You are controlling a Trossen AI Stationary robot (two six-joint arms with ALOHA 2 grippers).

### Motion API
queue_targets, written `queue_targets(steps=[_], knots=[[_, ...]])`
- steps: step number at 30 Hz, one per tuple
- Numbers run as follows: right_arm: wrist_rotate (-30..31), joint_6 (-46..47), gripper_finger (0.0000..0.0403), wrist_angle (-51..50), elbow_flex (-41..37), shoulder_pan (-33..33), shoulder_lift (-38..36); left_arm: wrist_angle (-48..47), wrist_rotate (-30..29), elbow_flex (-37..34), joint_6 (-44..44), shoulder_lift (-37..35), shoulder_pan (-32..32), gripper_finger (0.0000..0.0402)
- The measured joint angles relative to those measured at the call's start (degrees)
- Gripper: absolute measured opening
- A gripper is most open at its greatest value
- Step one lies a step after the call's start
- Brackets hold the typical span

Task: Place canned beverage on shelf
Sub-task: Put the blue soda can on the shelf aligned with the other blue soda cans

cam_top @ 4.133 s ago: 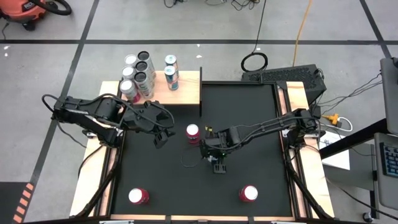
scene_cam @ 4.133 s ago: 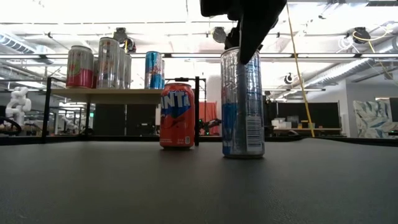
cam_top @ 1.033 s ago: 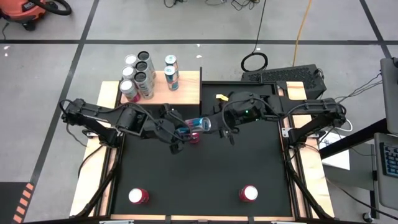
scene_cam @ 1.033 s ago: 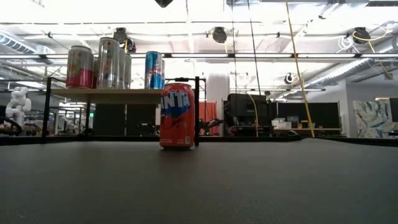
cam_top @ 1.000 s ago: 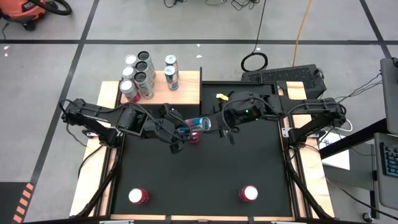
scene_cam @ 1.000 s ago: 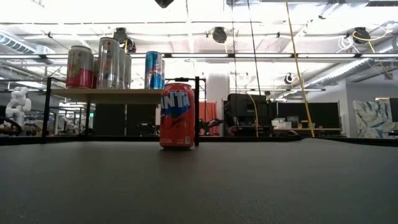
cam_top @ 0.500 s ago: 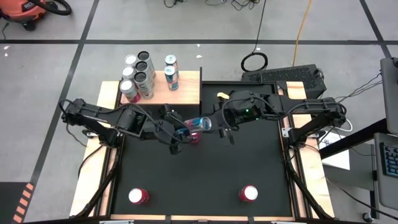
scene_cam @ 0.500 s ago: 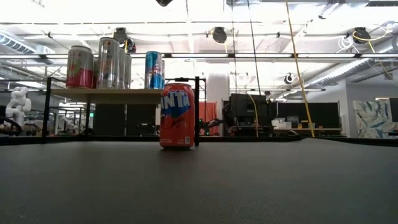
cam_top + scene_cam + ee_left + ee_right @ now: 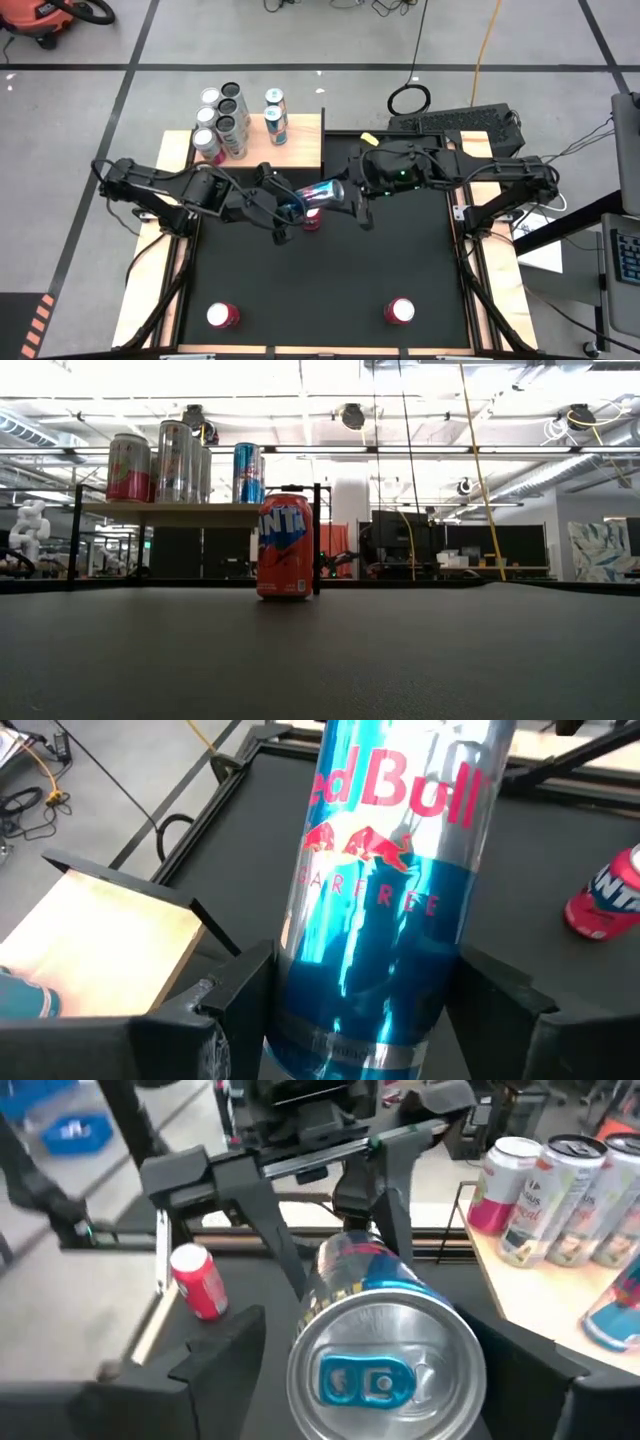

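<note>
- My left gripper (image 9: 370, 980) was clamped on the Red Bull can (image 9: 390, 870) near its base. One finger sat flat on each side, jaws about halfway apart.
- The can lay roughly on its side in mid-air, with its top pointing at my right arm.
- My right gripper (image 9: 372, 1342) straddled the top end with its jaws wide. I read a gap on at least one side, so it was not gripping and the left carried the load.
- Step in hand, as I judged it: a hand-off to the left arm, then placement.
- To do it well, I needed to pull the right gripper straight back along the can's axis, so a finger didn't drag the rim.
- I needed to keep the left grip firm until the can was turned upright over the board.
- The can hung over the black table mat (image 9: 400, 250), just off the front right corner of the shelf (image 9: 295, 150).
- A Fanta can (image 9: 312, 222) stood on the mat right below it, so I had to lift before swinging and not dip.
- The shelf's back left was packed with standing cans (image 9: 225, 120). The front right part was bare wood, the obvious spot.
- I needed to come in above the black corner post and set the can down flat, apart from the others.
- Two red cans (image 9: 222, 315) stood well apart at the table's near edge, out of the path.
</note>
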Motion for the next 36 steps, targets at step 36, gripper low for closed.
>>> queue_targets(steps=[36], knots=[[24.52,18.49,0.0323,23.69,-0.03,-0.29,-4.90,27.54,-36.23,4.11,4.86,-0.09,-0.85,0.0244]])
